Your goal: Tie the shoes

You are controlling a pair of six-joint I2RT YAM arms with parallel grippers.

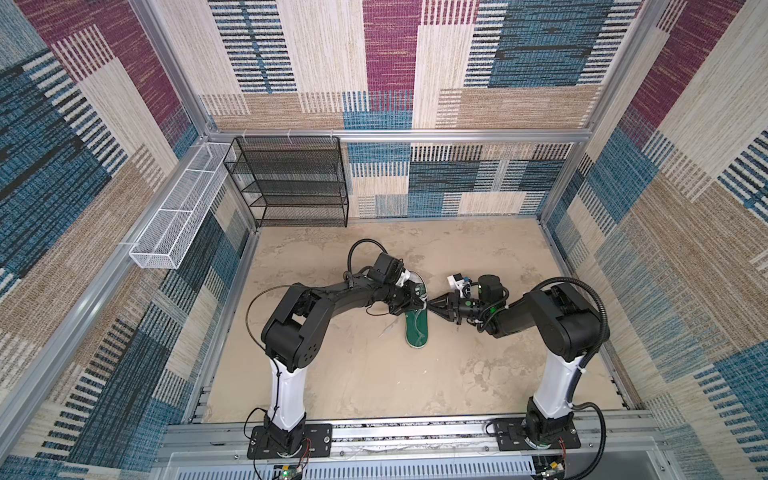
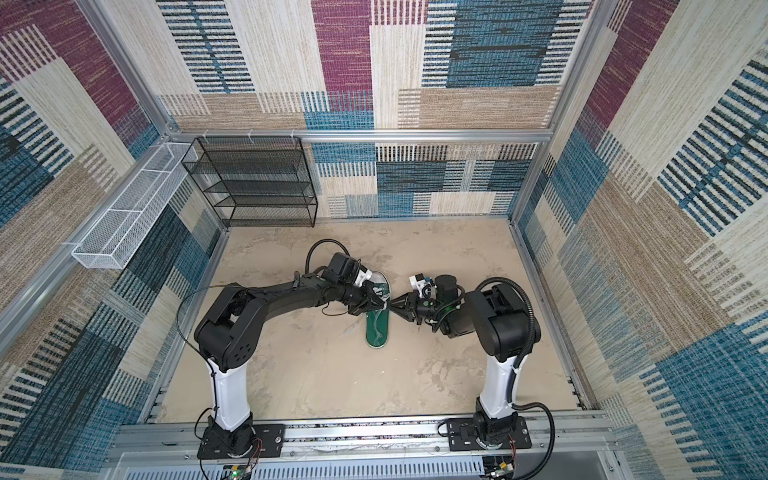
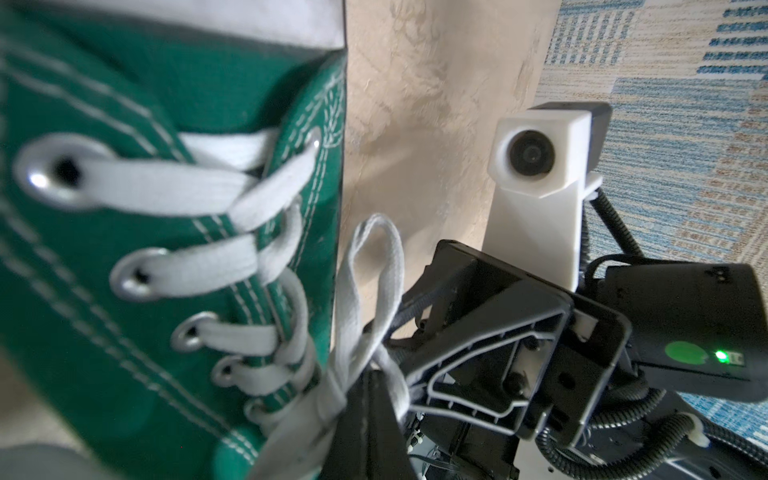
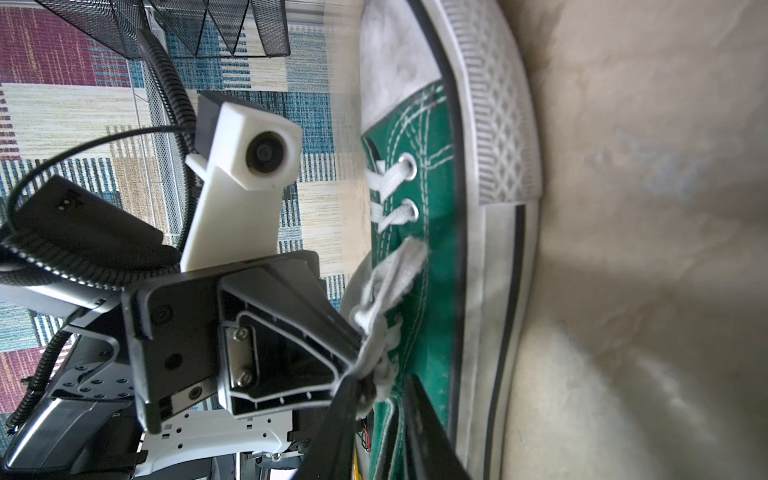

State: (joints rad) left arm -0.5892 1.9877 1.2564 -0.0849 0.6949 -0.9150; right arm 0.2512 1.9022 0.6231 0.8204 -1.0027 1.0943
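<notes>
Overhead, the left hand [image 1: 422, 306] hides most laces [image 3: 166, 189] of the sneaker [image 1: 417, 332].

The sandy, mottled counter [image 1: 374, 374] carries a green sneaker [image 1: 417, 330] sole down, one of its whitish laces [image 1: 388, 331] trailing onto the surface just left of it; well behind the sneaker, leftward, stands a black mesh rack [image 1: 291, 187]

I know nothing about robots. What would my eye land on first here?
Two black arms whose left gripper and right gripper meet tip to tip over a green sneaker mid-floor, at its white laces. Then the patchwork carpet walls and a black mesh rack at the back left.
</notes>
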